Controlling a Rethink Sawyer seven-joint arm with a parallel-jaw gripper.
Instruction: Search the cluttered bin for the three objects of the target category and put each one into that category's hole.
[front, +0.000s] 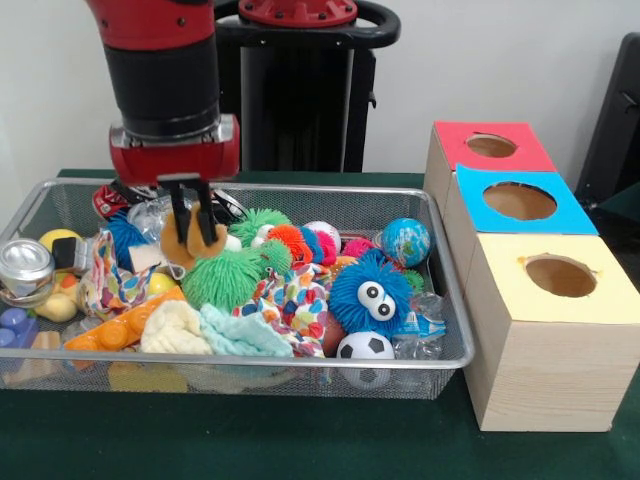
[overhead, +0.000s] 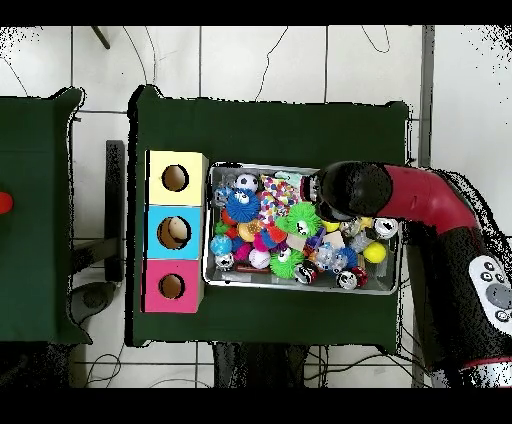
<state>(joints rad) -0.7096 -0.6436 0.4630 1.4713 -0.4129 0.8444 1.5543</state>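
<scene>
Green cloth covers the table, white wall behind. The wire basket (front: 445, 290) is crammed with fuzzy balls, rags and toys. From the front, the gripper (front: 194, 232) is just above the pile, fingers clamped on a tan round thing (front: 183, 243); from above the arm (overhead: 400, 200) hides all that. One crushed can (front: 25, 268) sits at the basket's left end, silver end up. The red box's hole (front: 491, 146) is farthest back in the row; overhead shows something pale inside the blue box's opening (overhead: 174, 233).
</scene>
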